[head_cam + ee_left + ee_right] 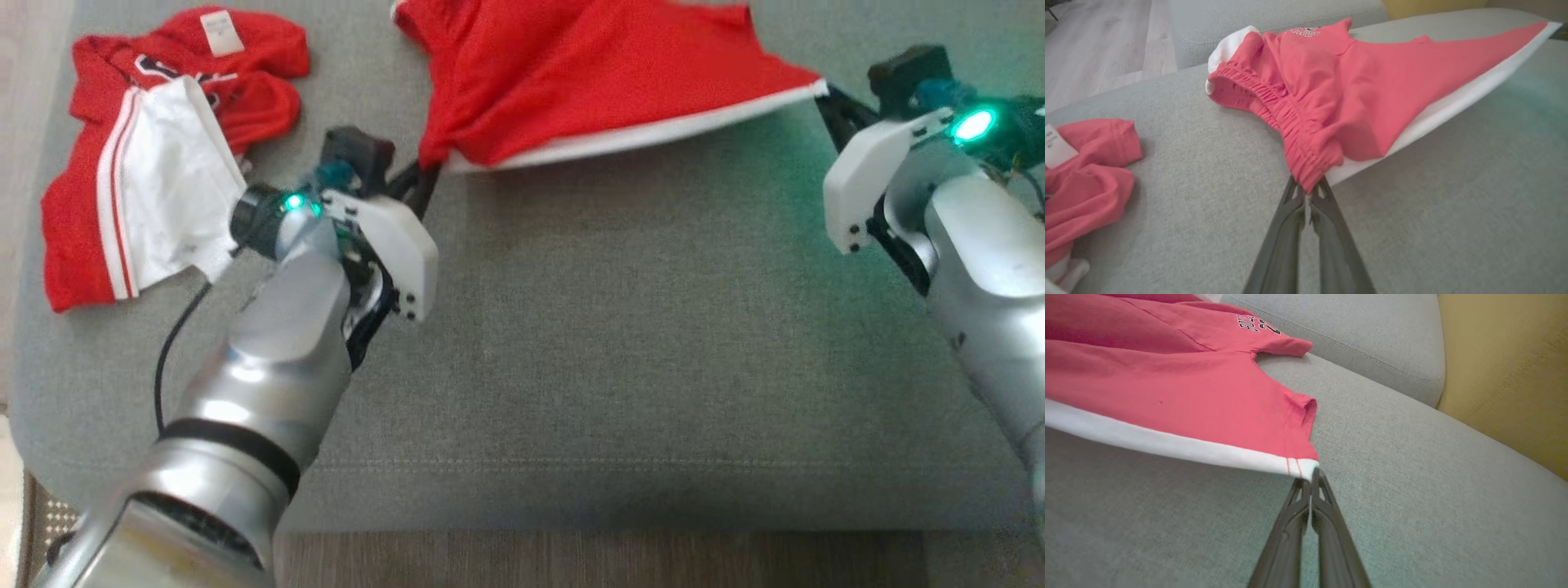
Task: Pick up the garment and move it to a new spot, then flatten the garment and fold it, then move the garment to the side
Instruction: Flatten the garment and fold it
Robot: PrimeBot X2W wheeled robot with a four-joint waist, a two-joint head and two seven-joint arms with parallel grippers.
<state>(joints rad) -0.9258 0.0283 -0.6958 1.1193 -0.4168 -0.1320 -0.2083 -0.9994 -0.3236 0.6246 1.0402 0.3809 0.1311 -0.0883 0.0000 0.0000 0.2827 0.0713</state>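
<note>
On the grey sofa cushion [620,343], toward its far edge, the red garment [588,73] was held stretched between the two arms. Its white-trimmed near edge was raised and taut, and its far part rested on the cushion.

Progress: the garment had been grasped at two corners and partly lifted, so the pick-up looked done. The move to a new spot, or the spreading out, appeared to be in hand. The cloth was bunched and creased toward its left end, so it was not yet flat. Folding and setting it aside were judged to be left to do.

The left gripper [1309,188] had its jaws closed on the gathered elastic corner of the garment. Its forearm rose from the lower left of the head view, with the fingers angled forward and to the right.

The right gripper [1312,473] had its jaws closed on the opposite corner, at the stitched end of the white trim. Its forearm entered from the lower right, with the fingers angled forward and to the left. The two grippers stood well apart and pulled the trim into a straight line.

A second red-and-white garment [155,155] lay crumpled at the left end of the cushion, apart from the held one.
</note>
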